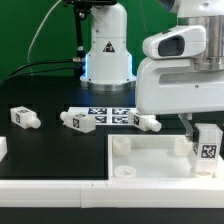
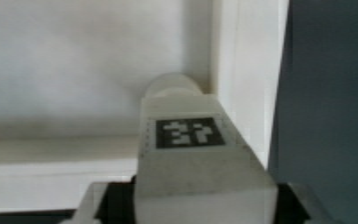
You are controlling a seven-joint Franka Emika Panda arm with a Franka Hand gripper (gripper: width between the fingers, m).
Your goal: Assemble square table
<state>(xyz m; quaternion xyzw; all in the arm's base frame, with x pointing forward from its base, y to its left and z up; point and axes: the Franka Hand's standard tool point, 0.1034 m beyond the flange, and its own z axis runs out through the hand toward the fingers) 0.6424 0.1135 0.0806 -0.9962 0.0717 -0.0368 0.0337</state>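
**A:** Gripper status?

**B:** The gripper has its jaws clamped on the held leg. The leg is upright, tag facing the exterior camera.

**A:** Where's the top?

**B:** The square top lies flat by the near edge of the worktop, toward the exterior view's right. The held leg is over its corner on that side. In the wrist view its tip is just beside the inside corner of the raised rim. Can't tell if it's touching.

**A:** Other legs?

**B:** All on their sides, mid-worktop. The first loose leg is toward the exterior view's left edge. The second loose leg and third loose leg sit at either end of the marker board.
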